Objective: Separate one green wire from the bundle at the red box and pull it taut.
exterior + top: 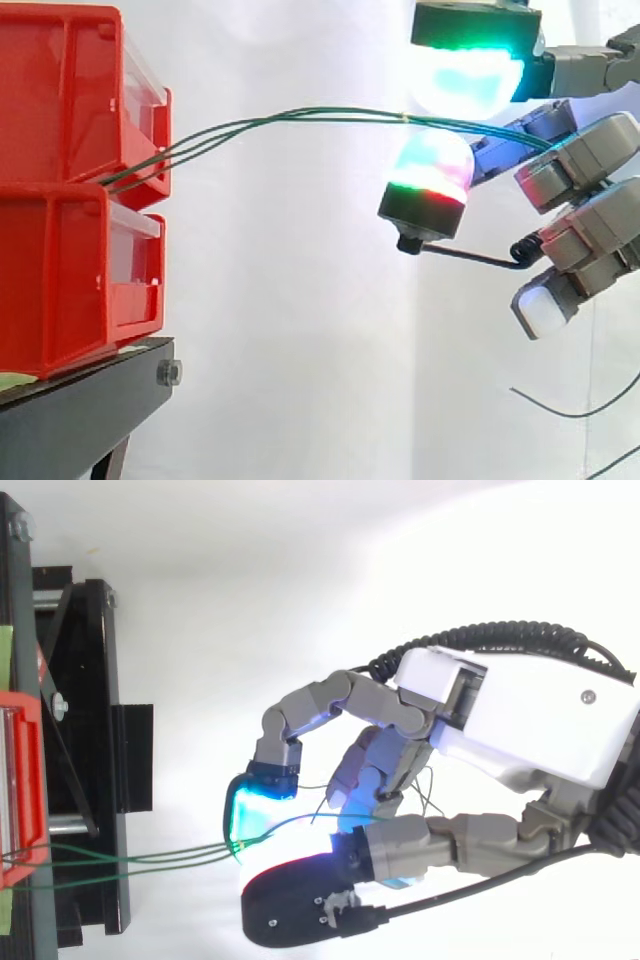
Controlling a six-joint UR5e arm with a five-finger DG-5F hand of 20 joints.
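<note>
Thin green wires (300, 115) leave the gap between the two stacked red bins (60, 90) at the left and bow upward to my hand (585, 160) on the right. In the side view they run as a bundle between a green-cyan glowing fingertip (470, 70) above and a red-green glowing thumb pad (430, 180) below, with a small gap showing around them. From above, the wires (150, 858) reach from the red box (22, 780) to the cyan fingertip (250, 805), and my hand (520, 720) curls round them. A single strand stands apart from the rest.
The bins sit on a black stand (80, 410), whose frame (85, 730) lines the left side from above. Loose green wire ends (570, 410) hang below my hand. A white curtain backs the open space between bins and hand.
</note>
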